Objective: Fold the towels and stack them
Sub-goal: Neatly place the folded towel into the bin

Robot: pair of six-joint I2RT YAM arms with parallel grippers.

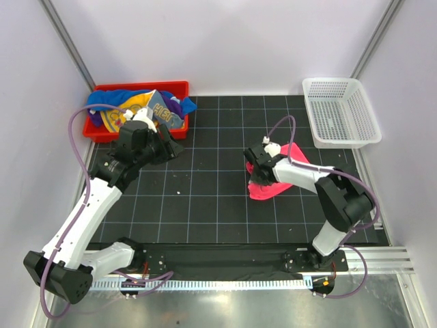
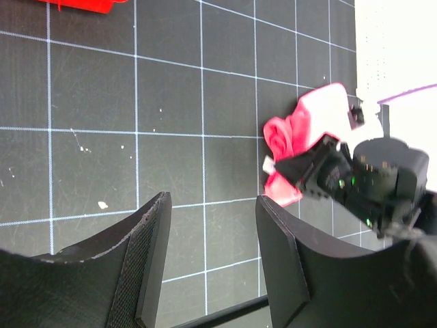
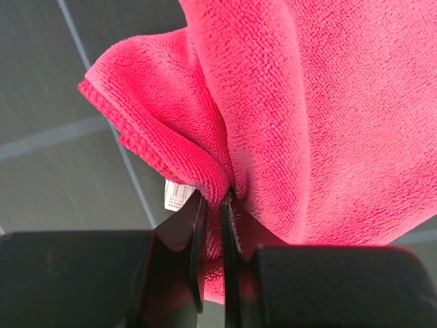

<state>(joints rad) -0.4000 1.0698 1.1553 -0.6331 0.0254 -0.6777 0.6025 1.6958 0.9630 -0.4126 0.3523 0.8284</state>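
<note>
A hot pink towel [image 1: 266,189] lies bunched on the black mat right of centre. My right gripper [image 1: 257,174] is shut on a fold of it; in the right wrist view the jaws [image 3: 213,198] pinch the pink cloth [image 3: 307,102] beside its white label. My left gripper [image 1: 176,150] is open and empty, above the mat next to the red bin; in the left wrist view [image 2: 212,205] only mat shows between its fingers, with the pink towel [image 2: 283,137] farther off. Bright blue [image 1: 113,98], yellow-orange [image 1: 133,106], purple [image 1: 179,104] and pale multicolour [image 1: 164,111] towels lie heaped in the bin.
The red plastic bin [image 1: 136,87] stands at the back left. A white mesh basket [image 1: 340,113] stands at the back right. Walls close in on the left, right and back. A metal rail runs along the near edge.
</note>
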